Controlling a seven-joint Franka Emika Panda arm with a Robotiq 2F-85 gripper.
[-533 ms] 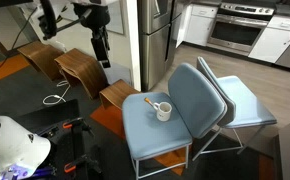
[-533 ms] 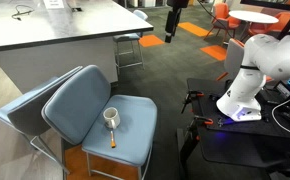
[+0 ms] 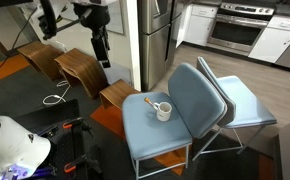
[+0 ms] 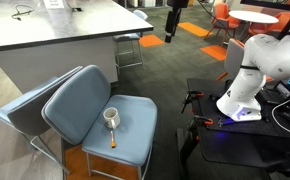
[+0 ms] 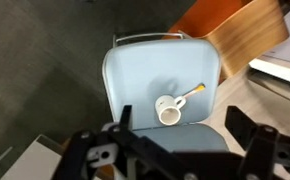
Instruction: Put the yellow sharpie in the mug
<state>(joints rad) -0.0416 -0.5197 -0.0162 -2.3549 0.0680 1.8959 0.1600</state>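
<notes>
The white-grey mug (image 3: 163, 110) stands on the blue chair seat (image 3: 145, 130); it also shows in an exterior view (image 4: 111, 117) and in the wrist view (image 5: 169, 108). The yellow sharpie (image 3: 151, 101) lies on the seat beside the mug, also seen in an exterior view (image 4: 112, 139) and in the wrist view (image 5: 194, 93), touching or close to the mug's handle. My gripper (image 3: 102, 55) hangs high above and well away from the chair, also in an exterior view (image 4: 170, 27). In the wrist view the fingers (image 5: 183, 130) are spread wide and empty.
A second blue chair (image 3: 240, 105) stands behind the first. Wooden stools (image 3: 82, 68) stand near the chair. A grey counter (image 4: 55, 25) is close by. The robot base (image 4: 247, 85) and floor cables (image 3: 55, 98) are nearby.
</notes>
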